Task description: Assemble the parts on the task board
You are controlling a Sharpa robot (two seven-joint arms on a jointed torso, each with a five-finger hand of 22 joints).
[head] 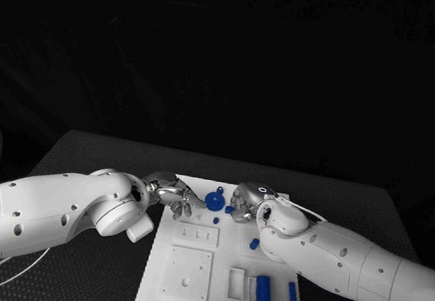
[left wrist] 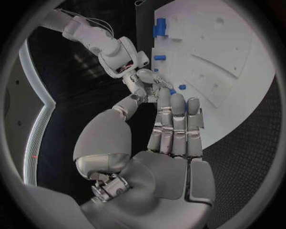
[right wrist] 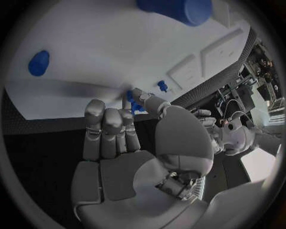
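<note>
Both hands, left hand [head: 173, 192] and right hand [head: 248, 199], were near the blue round part [head: 215, 199] at the task board's [head: 189, 296] far edge; seating it looked next.

The flat white task board [head: 223, 300] has a smooth, matt, plastic-looking surface, and the small blue parts on it, such as the blue cylinder [head: 263, 290], look like smooth matt plastic with a faint sheen. The black tabletop [head: 110, 156] carries a finely textured, woven-looking matt covering. The left hand [left wrist: 173, 129] and right hand [right wrist: 119, 143] show a satin silver, metal-like finish, and the white arm shells [head: 49, 212] look smooth and slightly glossy.
</note>
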